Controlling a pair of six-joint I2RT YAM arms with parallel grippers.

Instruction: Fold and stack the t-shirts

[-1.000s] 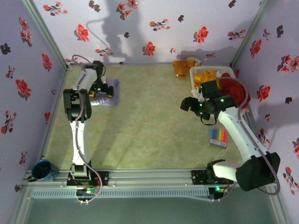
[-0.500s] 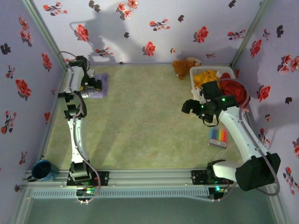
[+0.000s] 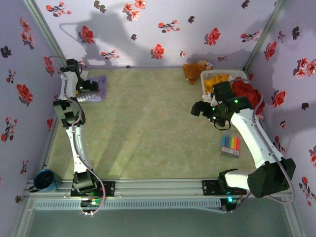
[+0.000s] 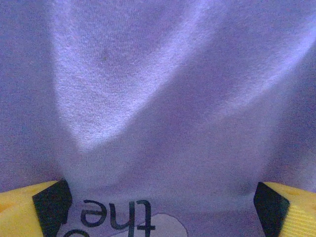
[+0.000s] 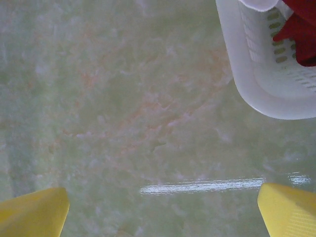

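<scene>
L gripper (image 4: pixel 158 205): jaws wide apart, nothing pinched, low over the lavender t-shirt (image 4: pixel 163 98) in the far-left corner of the table (image 5: pixel 123 98); it's soft brushed knit w/ shallow rolling creases and dark lettering (image 4: pixel 116 217) upside-down by my tips. R gripper (image 5: pixel 163 207): also spread w/ nothing between, above bare glossy marbled-green top just beside the white basket (image 5: pixel 256 84), rigid slotted plastic w/ a rounded corner, red t-shirt (image 5: pixel 296 29) bunched inside. Best move imo: R goes over the rim, pinches only the top red layer, and lifts slow so the basket doesn't drag.
</scene>
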